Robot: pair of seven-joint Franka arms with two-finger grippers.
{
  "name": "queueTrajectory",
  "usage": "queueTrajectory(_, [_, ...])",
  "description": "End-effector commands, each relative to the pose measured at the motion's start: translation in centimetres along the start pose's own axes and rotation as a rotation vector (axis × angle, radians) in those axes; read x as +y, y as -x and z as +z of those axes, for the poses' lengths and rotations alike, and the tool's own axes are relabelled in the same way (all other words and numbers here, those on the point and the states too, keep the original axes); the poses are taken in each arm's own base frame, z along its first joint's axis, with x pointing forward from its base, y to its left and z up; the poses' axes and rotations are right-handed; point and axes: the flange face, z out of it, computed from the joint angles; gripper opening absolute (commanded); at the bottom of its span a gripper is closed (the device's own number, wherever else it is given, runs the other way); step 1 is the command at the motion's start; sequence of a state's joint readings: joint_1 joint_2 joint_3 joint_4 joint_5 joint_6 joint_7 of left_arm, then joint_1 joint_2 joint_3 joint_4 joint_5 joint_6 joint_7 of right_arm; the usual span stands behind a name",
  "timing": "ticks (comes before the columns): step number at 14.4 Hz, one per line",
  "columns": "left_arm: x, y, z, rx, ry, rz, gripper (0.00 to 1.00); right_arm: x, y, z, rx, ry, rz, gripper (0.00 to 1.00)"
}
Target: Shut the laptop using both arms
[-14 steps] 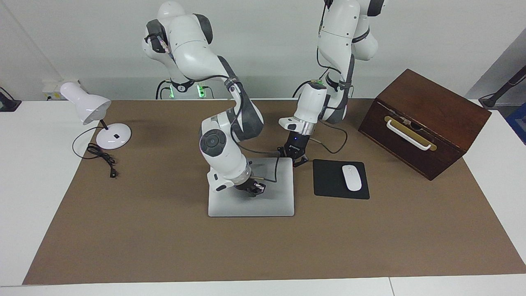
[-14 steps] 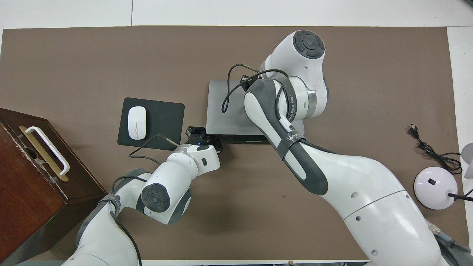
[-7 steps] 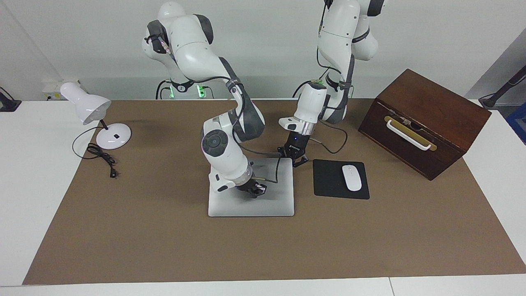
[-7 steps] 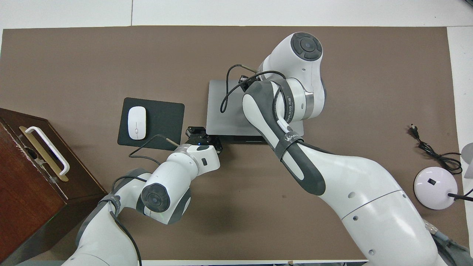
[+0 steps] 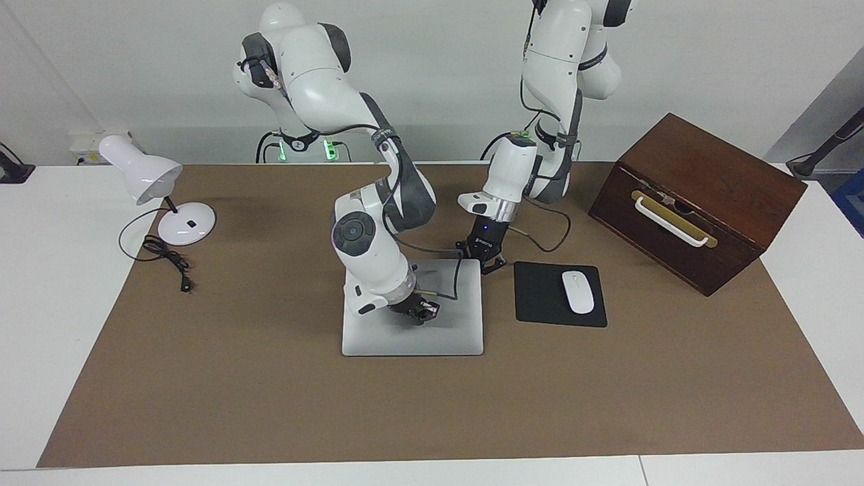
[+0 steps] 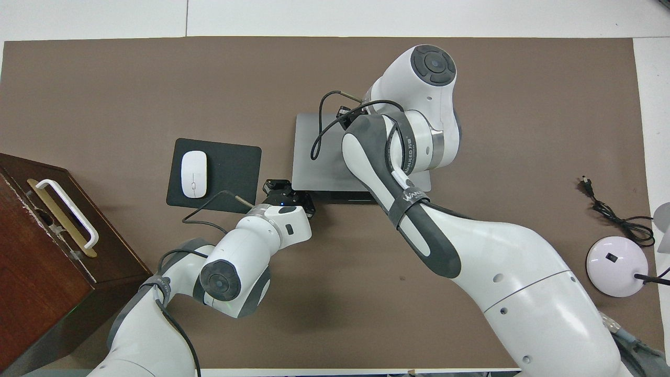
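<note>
now the laptop [image 5: 412,317] lies shut at frame centre on the desk [image 5: 270,378]; right end effector [image 5: 420,312] presses its lid, left end effector [image 5: 487,260] at its corner, finger spacing unclear. lift straight off.

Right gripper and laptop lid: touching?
Touching. The facing view shows the right gripper resting on the laptop lid, no gap visible under its tips; overhead, the arm hides it.

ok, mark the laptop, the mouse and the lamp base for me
laptop [image 5: 432,337]: facing view, bare part of the lid.
mouse [image 5: 578,291]: facing view, middle of its white top.
lamp base [image 6: 613,259]: overhead view, round white top beside the switch.
</note>
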State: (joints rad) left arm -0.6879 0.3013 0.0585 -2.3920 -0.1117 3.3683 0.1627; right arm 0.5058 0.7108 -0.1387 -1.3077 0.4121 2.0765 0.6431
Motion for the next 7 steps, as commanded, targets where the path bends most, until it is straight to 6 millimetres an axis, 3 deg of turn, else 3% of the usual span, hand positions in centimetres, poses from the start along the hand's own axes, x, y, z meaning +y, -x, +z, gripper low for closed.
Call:
queueTrajectory(1, [-2.4,5.6,4.5,-0.134,-0.027,0.006,0.00,0.1,0.3,-2.4,-0.037,-0.022,-0.004,0.00])
queueTrajectory(4, [-2.3,5.7,4.6,-0.140,-0.025,0.002,0.00,1.9,-0.2,-5.5,-0.081,0.010,-0.003,0.00])
queueTrajectory(7, [-2.7,5.7,4.6,-0.143,-0.026,-0.009,0.00,3.7,-1.3,-10.6,-0.111,0.034,-0.060,0.00])
